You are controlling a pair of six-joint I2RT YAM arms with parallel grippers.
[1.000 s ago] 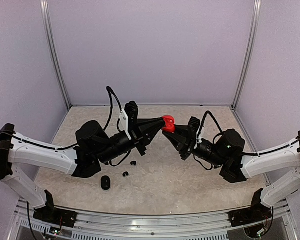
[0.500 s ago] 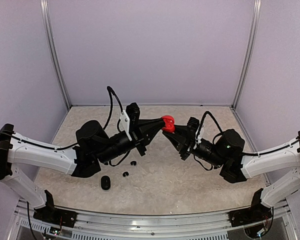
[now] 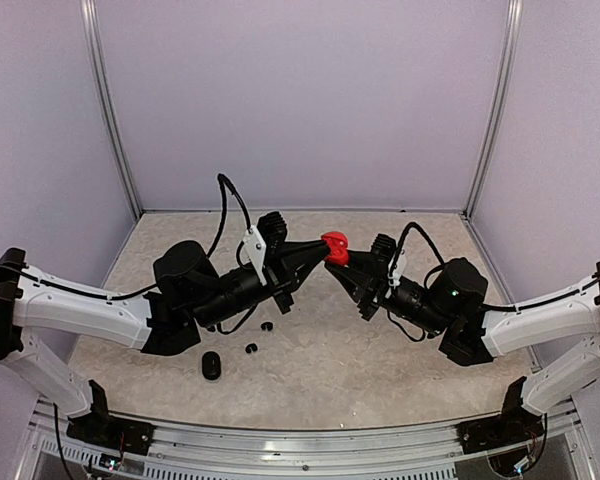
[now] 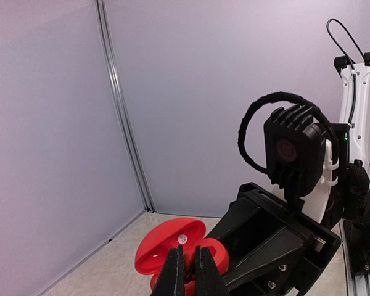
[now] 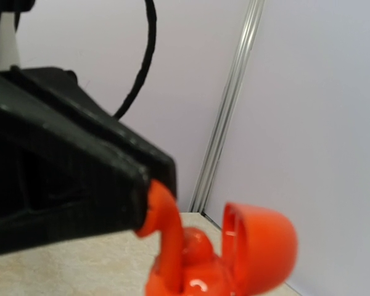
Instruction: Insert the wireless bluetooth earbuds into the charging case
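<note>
While left gripper (image 4: 188,254) pinches a red bud (image 5: 163,223) into the case (image 5: 259,243) clenched by right gripper (image 3: 340,263) mid-frame, a skewed bud may jam or drop.

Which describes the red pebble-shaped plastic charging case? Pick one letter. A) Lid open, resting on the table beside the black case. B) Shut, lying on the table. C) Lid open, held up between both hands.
C: the red pebble-shaped plastic charging case hangs above the table between the left hand and right hand, its lid swung open.
</note>
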